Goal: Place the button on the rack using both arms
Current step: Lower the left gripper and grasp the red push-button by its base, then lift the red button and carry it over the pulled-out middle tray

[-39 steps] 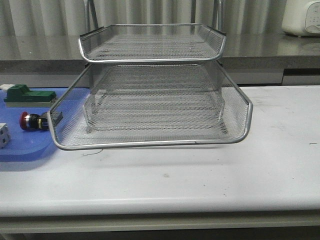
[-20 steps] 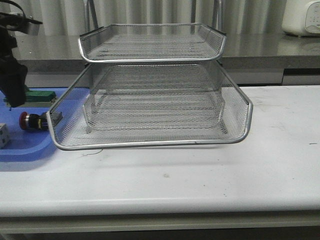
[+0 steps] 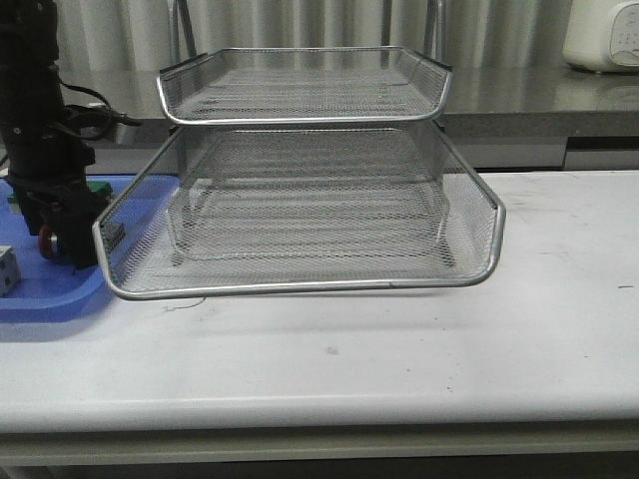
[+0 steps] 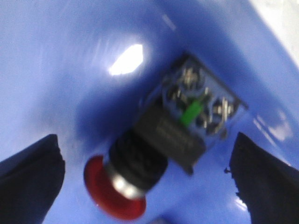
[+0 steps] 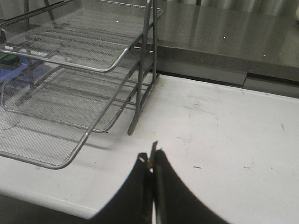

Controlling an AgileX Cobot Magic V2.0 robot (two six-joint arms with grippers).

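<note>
In the front view, the left gripper stands low over the blue tray, at the left edge of the rack. The button's red end and its grey rear block show on either side of the black fingers. A white cube lies near on the same tray, and a green block is partly hidden behind the arm. The middle tier of the rack is pulled forward, and its corner is just beside the gripper, so it could be in the way when the arm lifts.

In the left wrist view, the button lies flat on the blue tray between the two fingers. The fingers are wide apart and do not touch it. Its long axis runs slantwise across the gap, not square to it, so I judge the closing may turn it a little.

In the right wrist view, the right gripper is closed with nothing inside, over the white table, well apart from the button. The left arm is clearly the nearer one.
</note>
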